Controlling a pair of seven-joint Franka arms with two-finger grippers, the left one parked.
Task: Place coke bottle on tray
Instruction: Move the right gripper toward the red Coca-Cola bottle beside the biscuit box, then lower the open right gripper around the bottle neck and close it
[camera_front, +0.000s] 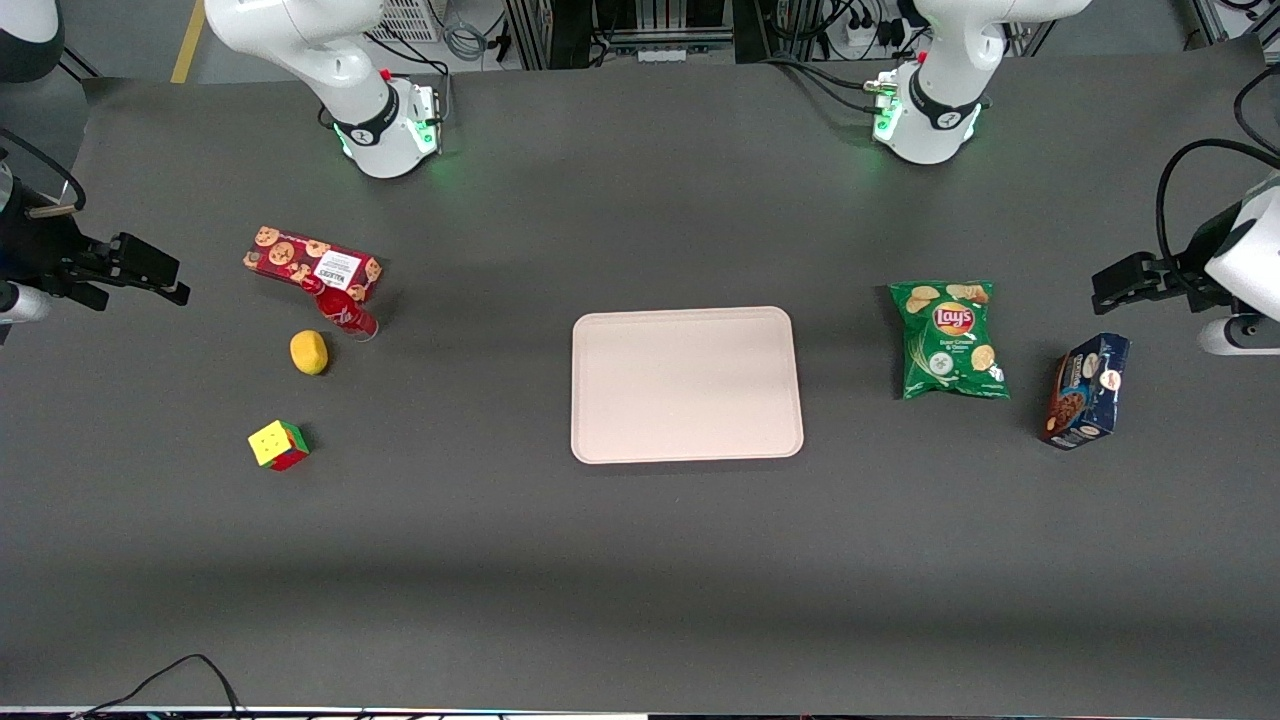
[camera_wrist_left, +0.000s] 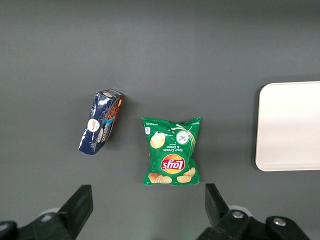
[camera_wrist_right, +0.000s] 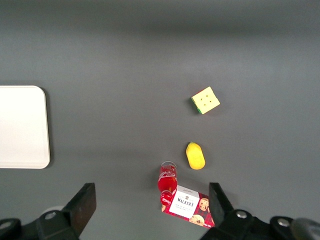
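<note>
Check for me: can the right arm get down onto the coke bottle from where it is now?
Probably yes. The gripper hangs open, off to the side with nothing between. But the coke bottle leans against the cookie box, with the lemon close by, so finger room is tight.

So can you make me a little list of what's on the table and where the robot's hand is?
coke bottle: lying against the red cookie box
tray: mid-table, nothing on it
lemon: beside the bottle
puzzle cube: nearer the camera than the lemon
chips bag, blue cookie box: toward the parked arm's end
gripper: open, holding nothing, off to the side of the cookie box
</note>
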